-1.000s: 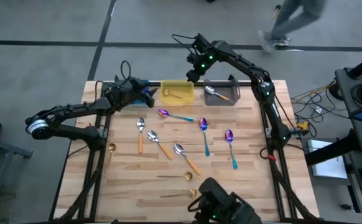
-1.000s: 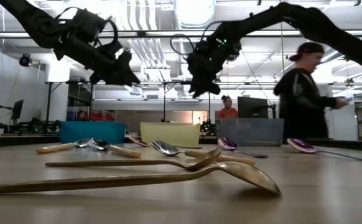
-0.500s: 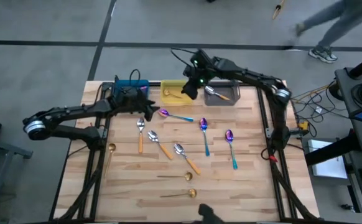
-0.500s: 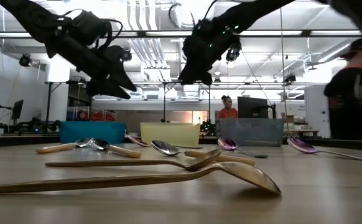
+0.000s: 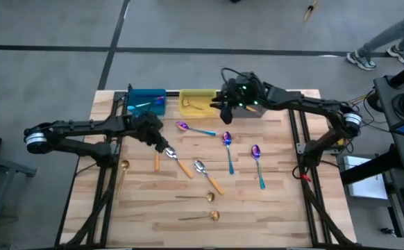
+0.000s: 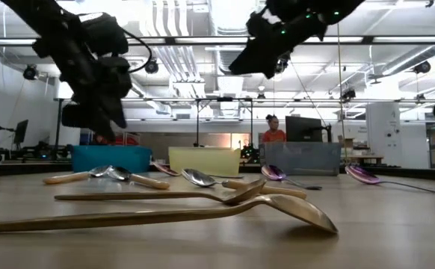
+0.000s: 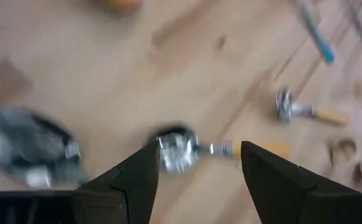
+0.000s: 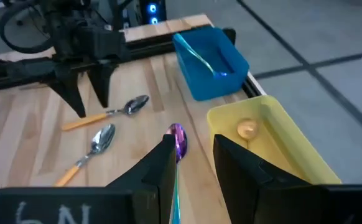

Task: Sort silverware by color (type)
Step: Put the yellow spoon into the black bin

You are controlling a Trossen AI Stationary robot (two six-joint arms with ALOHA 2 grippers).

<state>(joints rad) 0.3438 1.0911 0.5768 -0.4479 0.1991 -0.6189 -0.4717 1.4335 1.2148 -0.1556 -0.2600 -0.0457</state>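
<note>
My left gripper [image 5: 163, 144] [image 7: 199, 168] hangs open, pointing down, just above a silver spoon with an orange handle [image 7: 180, 149] that lies flat on the table; its fingers stand on either side of the bowl. Two more silver-and-orange spoons [image 5: 205, 170] [image 7: 288, 109] lie nearby. My right gripper [image 5: 225, 114] [image 8: 193, 163] is closing, in the air in front of the yellow bin [image 8: 274, 146], above a purple spoon with a teal handle [image 8: 177, 134]. Other purple spoons [image 5: 227, 139] [image 5: 256, 151] and gold spoons [image 5: 210, 197] [image 5: 123, 166] lie on the table.
Three bins stand along the far edge: the blue bin [image 5: 146, 101] holds a teal-handled spoon, the yellow bin [image 5: 196, 103] a gold spoon, the gray bin [image 5: 252, 107] an orange-handled spoon. A person [image 6: 273, 131] shows in the room behind. Bare wood lies at the near right.
My left gripper has left the blue bin, moving toward the near edge and down, and has tipped to point down over the silver spoons. My right gripper has moved from above the yellow bin toward the near edge and a little to the right.
</note>
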